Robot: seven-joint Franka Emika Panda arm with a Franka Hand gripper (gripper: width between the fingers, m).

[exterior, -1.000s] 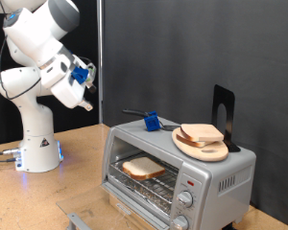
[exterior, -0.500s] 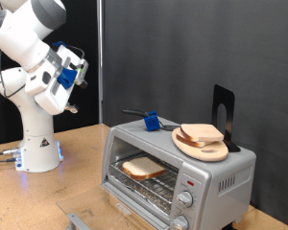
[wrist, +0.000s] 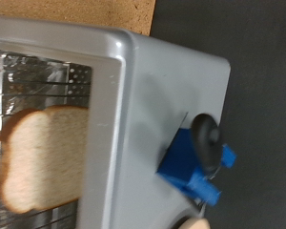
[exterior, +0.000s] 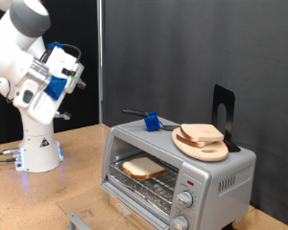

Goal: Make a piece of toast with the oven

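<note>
The oven (exterior: 178, 171) had a brushed silver metal shell with a soft sheen, and its rack was thin bright wire. Below the gripper (exterior: 80, 69), the piece of toast (wrist: 40, 159) looked matt and porous, pale with a light-brown crust. The blue block (wrist: 196, 165) on the oven top looked like smooth plastic. The round board (exterior: 201, 146) was pale wood, the table (exterior: 72, 187) rough speckled particle board, and the arm (exterior: 27, 48) glossy white plastic.

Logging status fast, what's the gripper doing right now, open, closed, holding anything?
Gripper: raised at the exterior view's upper left, away from the silver metal toaster oven; open; nothing visibly held.
</note>
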